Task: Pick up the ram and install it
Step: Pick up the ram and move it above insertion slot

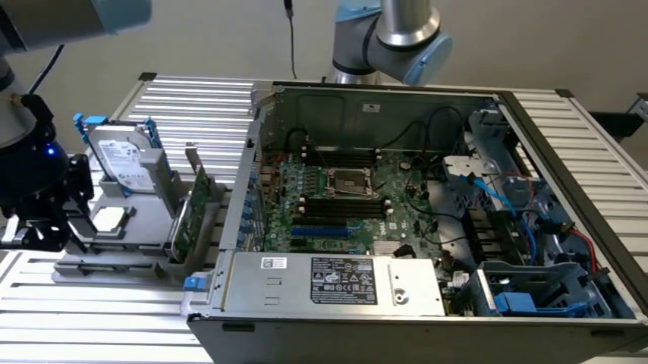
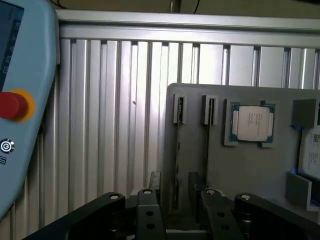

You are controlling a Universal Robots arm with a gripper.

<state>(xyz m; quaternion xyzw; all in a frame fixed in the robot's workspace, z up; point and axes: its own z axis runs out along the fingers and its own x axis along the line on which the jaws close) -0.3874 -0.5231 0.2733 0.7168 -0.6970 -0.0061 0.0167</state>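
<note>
The ram (image 2: pixel 176 160) is a thin stick seen edge-on, standing in a slot of the grey fixture (image 2: pixel 250 170). A second thin stick (image 2: pixel 206 145) stands in the slot beside it. My gripper (image 2: pixel 175 187) is open, with its black fingers (image 2: pixel 150 207) to either side of the first stick's line and nothing held. In the exterior view the gripper (image 1: pixel 36 227) hangs at the left end of the fixture (image 1: pixel 111 265). There a slim green board (image 1: pixel 190 216) stands on edge at the fixture's side nearest the computer case. The motherboard's long black slots (image 1: pixel 344 201) lie inside the case.
A processor chip (image 2: pixel 251 124) lies flat on the fixture and a hard drive (image 1: pixel 127 163) stands at its far end. The open computer case (image 1: pixel 426 303) sits at the exterior view's right on the slatted aluminium table (image 1: pixel 193 98). A pendant with a red button (image 2: pixel 12 105) is close by.
</note>
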